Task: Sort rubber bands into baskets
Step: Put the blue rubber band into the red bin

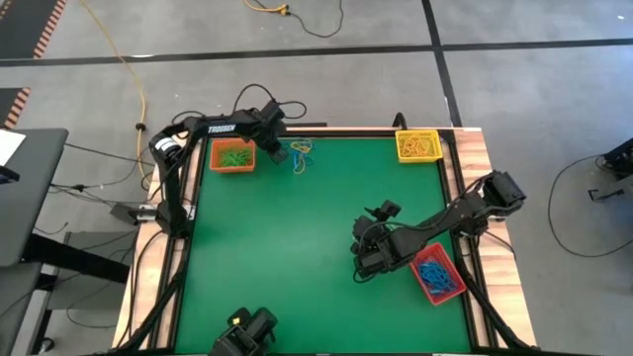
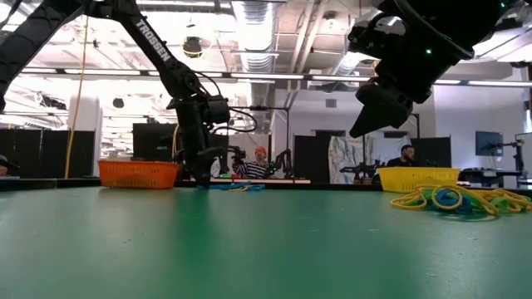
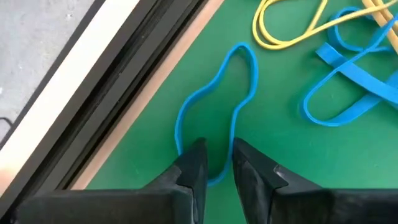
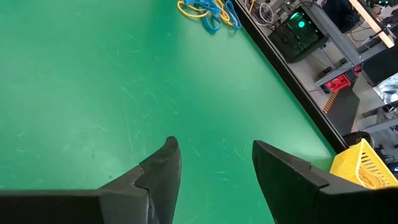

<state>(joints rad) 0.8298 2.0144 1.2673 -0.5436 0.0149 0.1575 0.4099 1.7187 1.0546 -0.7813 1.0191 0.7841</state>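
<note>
The left gripper [image 3: 216, 163] stands down on the green table mat [image 1: 297, 247] near the far edge, just beside the orange rectangular plastic basket [image 1: 232, 156], which holds green bands. Its two dark fingers are drawn close with a narrow gap, straddling the near end of a thin blue rubber band loop [image 3: 217, 106] lying flat on the mat; whether they actually pinch the band cannot be told. Just beyond that loop lies a small heap of loose yellow and blue rubber bands [image 1: 302, 153], touching one another. The wooden table border [image 3: 134, 118] and a dark rail run close along one side of the gripper, leaving little room there; the mat opens freely on the other side. The right gripper [image 4: 214, 158] hangs above the bare middle of the mat with fingers spread wide, holding nothing. The red rectangular plastic basket [image 1: 437, 274], filled with blue bands, sits beside the right arm at the mat's right edge. The yellow rectangular plastic basket [image 1: 417, 145], holding yellow bands, sits at the far right corner, well apart from both grippers.
</note>
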